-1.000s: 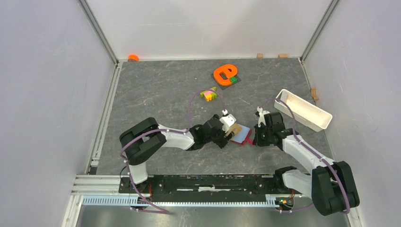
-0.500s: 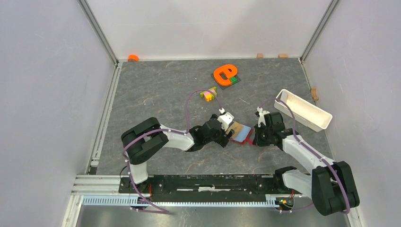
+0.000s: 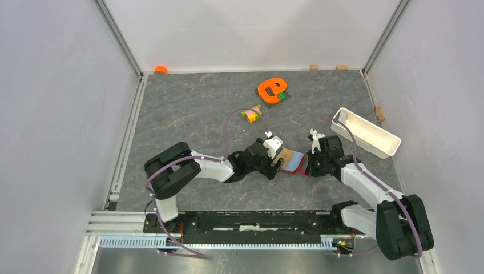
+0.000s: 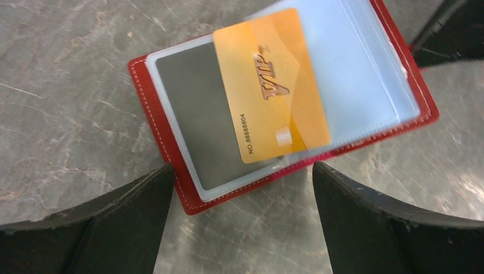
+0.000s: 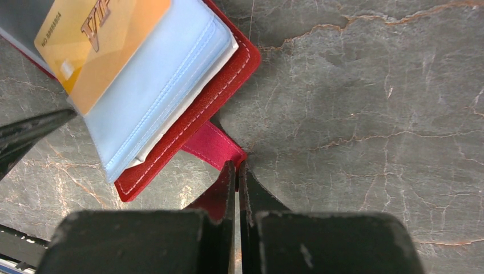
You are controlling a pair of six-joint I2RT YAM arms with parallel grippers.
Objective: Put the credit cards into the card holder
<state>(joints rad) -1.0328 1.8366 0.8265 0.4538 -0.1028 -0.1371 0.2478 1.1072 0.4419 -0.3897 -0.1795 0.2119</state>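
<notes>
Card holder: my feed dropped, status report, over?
Left gripper open, empty. Right gripper shut on card holder tab. Credit card askew on open sleeves. Nothing blocking.

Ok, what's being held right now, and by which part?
The right gripper's jaws pinch the card holder by its snap tab; the left gripper's jaws hold nothing.

White-and-black arms [image 3: 211, 167], purple cables [image 3: 228, 140]
</notes>
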